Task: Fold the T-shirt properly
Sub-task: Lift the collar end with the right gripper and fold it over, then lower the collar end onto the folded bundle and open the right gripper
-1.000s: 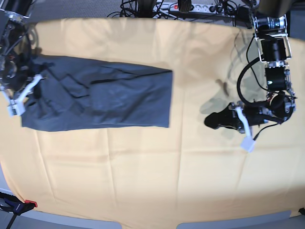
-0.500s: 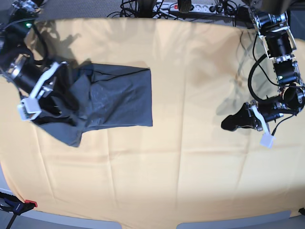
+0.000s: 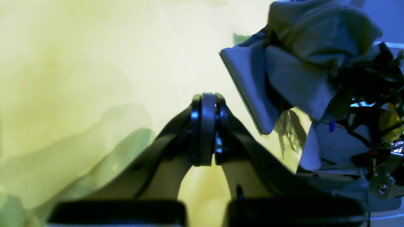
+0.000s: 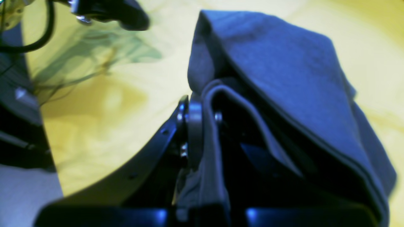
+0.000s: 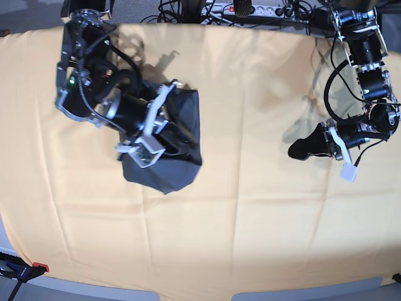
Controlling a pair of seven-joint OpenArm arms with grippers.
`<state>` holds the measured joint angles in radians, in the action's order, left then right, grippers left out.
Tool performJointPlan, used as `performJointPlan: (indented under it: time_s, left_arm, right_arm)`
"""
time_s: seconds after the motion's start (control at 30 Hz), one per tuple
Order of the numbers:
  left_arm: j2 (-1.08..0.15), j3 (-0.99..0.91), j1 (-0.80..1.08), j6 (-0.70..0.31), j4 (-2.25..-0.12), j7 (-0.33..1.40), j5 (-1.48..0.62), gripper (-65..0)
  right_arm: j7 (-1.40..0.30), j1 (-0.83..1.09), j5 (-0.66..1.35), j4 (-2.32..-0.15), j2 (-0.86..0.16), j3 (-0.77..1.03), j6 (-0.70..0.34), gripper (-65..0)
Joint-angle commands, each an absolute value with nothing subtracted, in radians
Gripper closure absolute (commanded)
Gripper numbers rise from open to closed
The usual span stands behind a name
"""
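Note:
The dark slate-blue T-shirt [image 5: 164, 177] lies bunched in a short, doubled-over heap left of the middle of the yellow-orange tablecloth [image 5: 250, 207]. My right gripper [image 4: 197, 115] is shut on a fold of the T-shirt [image 4: 284, 72], which drapes over its right finger. In the base view that gripper [image 5: 180, 135] sits over the heap, its tips partly hidden by cloth. My left gripper [image 5: 299, 150] hovers well above the table at the right side, shut and empty. Its own view shows the pads [image 3: 205, 126] pressed together, with the lifted T-shirt [image 3: 300, 63] far off at the upper right.
A power strip and tangled cables [image 5: 250, 9] run along the table's back edge. A red clamp [image 5: 37, 268] sits at the front left corner. The cloth shows crease lines, and the front table edge [image 5: 188, 295] curves along the bottom.
My right arm has swung rightward with the shirt's left end, dragging it over the rest, so the long strip is now a short heap. The left arm has shifted slightly.

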<state>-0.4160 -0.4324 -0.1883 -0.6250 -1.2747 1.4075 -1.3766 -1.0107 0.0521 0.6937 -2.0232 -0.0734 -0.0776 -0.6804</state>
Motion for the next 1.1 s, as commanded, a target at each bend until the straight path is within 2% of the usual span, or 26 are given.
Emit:
performJointPlan:
  time_s: [0.0, 0.07, 0.1, 0.2, 0.23, 0.27, 0.4, 0.57, 0.63, 0.7, 0.73, 0.8, 0.83, 0.93, 1.0, 1.07]
  left_arm:
    - [-0.433, -0.436, -0.206, -0.625, -1.29, 1.396, -1.408, 0.0]
    - [-0.435, -0.436, -0.205, -0.625, -1.289, 1.396, -1.412, 0.0]
    - [-0.435, -0.436, -0.205, -0.625, -1.29, 1.396, -1.412, 0.0]
    - [-0.435, -0.436, -0.205, -0.625, -1.29, 1.396, -1.413, 0.0]
    - [-0.435, -0.436, -0.205, -0.625, -1.29, 1.396, -1.414, 0.0]
    - [-0.435, -0.436, -0.206, -0.625, -1.29, 1.396, -1.417, 0.0]
    - [-0.435, -0.436, -0.206, -0.625, -1.29, 1.396, -1.436, 0.0]
    - [-0.444, -0.436, -0.219, -0.631, -1.29, 1.396, -1.484, 0.0]
    - [-0.452, -0.436, -0.24, -0.64, -1.29, 1.396, -1.484, 0.0]
    - [-0.458, -0.436, -0.266, -0.635, -1.292, 1.396, -1.484, 0.0]
    - [-0.458, -0.436, -0.279, -0.633, -1.293, 1.396, -1.484, 0.0]
    - [-0.456, -0.436, -0.3, -0.627, -1.296, 1.396, -1.484, 0.0]
    - [-0.455, -0.432, -0.311, -0.628, -1.302, 1.396, -1.484, 0.0]
    - [-0.445, -0.404, -0.322, -0.628, -1.351, 1.396, -1.484, 0.0]
    - [-0.443, -0.359, -0.321, -0.629, -1.401, 1.396, -1.484, 0.0]
    - [-0.443, -0.311, -0.322, -0.641, -1.445, 1.396, -1.484, 0.0]
  right_arm:
    - [-0.96, 0.018, 0.691, -2.003, -0.068, -0.093, -0.686, 0.0]
    - [-0.922, -0.02, 0.675, -1.929, -0.064, -0.125, -0.685, 0.0]
    - [-0.92, -0.042, 0.676, -1.901, -0.064, -0.136, -0.678, -5.7]
    - [-0.981, -0.099, 0.71, -1.883, -0.064, -0.153, -0.652, -40.2]
    - [-1.02, -0.117, 0.756, -1.889, -0.064, -0.153, -0.657, -48.5]
    - [-1.068, -0.136, 0.826, -1.898, -0.065, -0.153, -0.667, -52.9]
    - [-1.225, -0.18, 1.052, -1.922, -0.074, -0.151, -0.698, -52.7]
    - [-1.228, -0.183, 0.966, -1.948, -0.126, -0.119, -0.698, -50.7]
    - [-1.227, -0.183, 0.949, -1.951, -0.159, -0.085, -0.698, -43.7]
    - [-1.226, -0.181, 0.941, -1.951, -0.185, -0.046, -0.698, -33.6]
    - [-1.224, -0.18, 0.941, -1.951, -0.197, -0.027, -0.698, -25.6]
    - [-1.205, -0.18, 0.933, -1.949, -0.218, 0.004, -0.698, -2.1]
    - [-1.176, -0.18, 0.91, -1.945, -0.224, 0.013, -0.698, 0.0]
    - [-1.0, -0.181, 0.746, -1.901, -0.239, 0.011, -0.698, 0.0]
    - [-0.989, -0.183, 0.709, -1.858, -0.25, 0.0, -0.698, 0.0]
    - [-1.045, -0.177, 0.783, -1.832, -0.265, -0.015, -0.698, 0.0]
